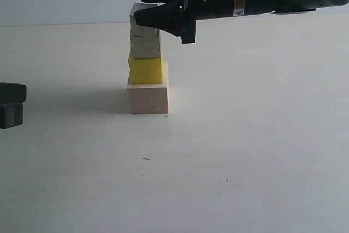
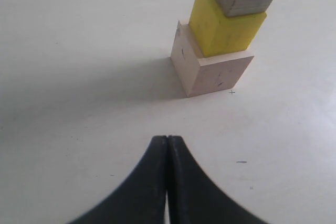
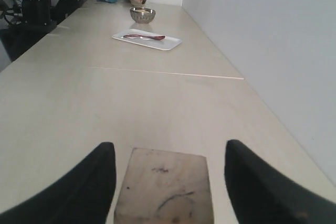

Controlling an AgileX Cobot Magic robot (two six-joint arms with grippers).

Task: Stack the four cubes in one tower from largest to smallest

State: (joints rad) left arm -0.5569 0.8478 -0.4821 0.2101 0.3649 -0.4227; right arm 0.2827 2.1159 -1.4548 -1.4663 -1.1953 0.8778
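Exterior view: the tower (image 1: pixel 147 64) stands complete on the table (image 1: pixel 245 162). Its large pale cube (image 1: pixel 148 96) forms the base, with the yellow cube (image 1: pixel 146 69) on it. The medium pale cube (image 1: pixel 145 46) sits above that, and the small pale cube (image 1: pixel 146 9) is on top. The stack is not flush: the yellow cube sits towards one edge of the base, and the medium cube is turned slightly on it.

The right gripper (image 1: pixel 139 7) reaches in level with the top of the tower, one finger on each side of the small cube. In the right wrist view, the right gripper (image 3: pixel 169 148) stands wide. Bare table shows between each finger (image 3: pixel 89 182) and the small cube (image 3: pixel 165 187), so nothing is held.

The left gripper (image 1: pixel 11 105) is held high, well apart from the tower on the side away from the right arm. In the left wrist view, its fingers (image 2: pixel 157 182) are pressed together and empty, pointing towards the large pale cube (image 2: pixel 215 74).

Far beyond the tower lie a white tray (image 3: pixel 170 43) and a bowl (image 3: pixel 142 14).
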